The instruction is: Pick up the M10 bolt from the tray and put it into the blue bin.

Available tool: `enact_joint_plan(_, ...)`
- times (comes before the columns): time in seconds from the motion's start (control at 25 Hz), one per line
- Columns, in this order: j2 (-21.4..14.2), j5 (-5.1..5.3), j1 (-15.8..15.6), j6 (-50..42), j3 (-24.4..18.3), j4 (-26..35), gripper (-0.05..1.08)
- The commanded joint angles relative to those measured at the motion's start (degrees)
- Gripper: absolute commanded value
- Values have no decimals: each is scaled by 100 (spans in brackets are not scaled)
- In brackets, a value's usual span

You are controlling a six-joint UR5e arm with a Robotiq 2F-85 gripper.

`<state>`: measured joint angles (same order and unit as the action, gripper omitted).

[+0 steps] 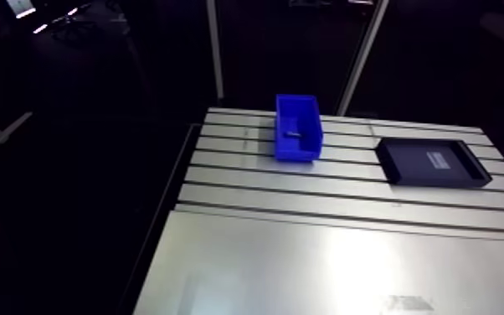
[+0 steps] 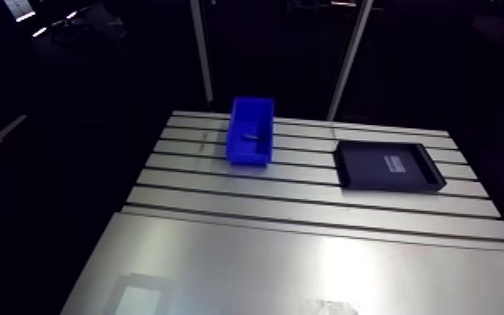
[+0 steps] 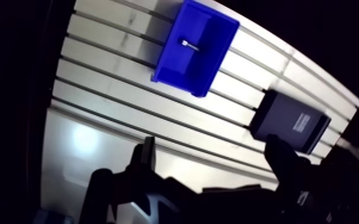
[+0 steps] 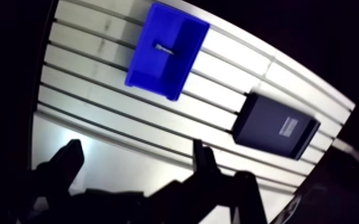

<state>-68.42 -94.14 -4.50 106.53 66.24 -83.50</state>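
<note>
The slotted aluminium counter [image 1: 306, 251] carries a blue bin [image 3: 179, 80] and, well apart from it, a black tray [image 3: 277, 116]. We find the M10 bolt [image 3: 189, 43] lying inside the bin. The pincer [image 3: 212, 146] hangs high above the counter, pointing down, fingers spread apart over bare metal, with both items ahead of it.

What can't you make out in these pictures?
Small grey bolt in the blue plastic bin: too small in either view to judge its size.
Pale label on the flat black tray: blurred in both views.
Dark fingers: absent from the arm view; bases cut by the wrist view's edge.
</note>
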Motion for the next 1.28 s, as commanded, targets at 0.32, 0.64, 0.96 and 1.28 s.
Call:
enact_joint_plan(0.32,-439,-65,609,-1667,-19,14,1)
enact_joint_plan(0.64,-676,-83,617,-1614,95,14,1)
enact_joint_plan(0.96,-773,-83,661,-1605,113,31,1)
enact_joint_plan(1.28,-808,-83,670,-1596,148,49,1)
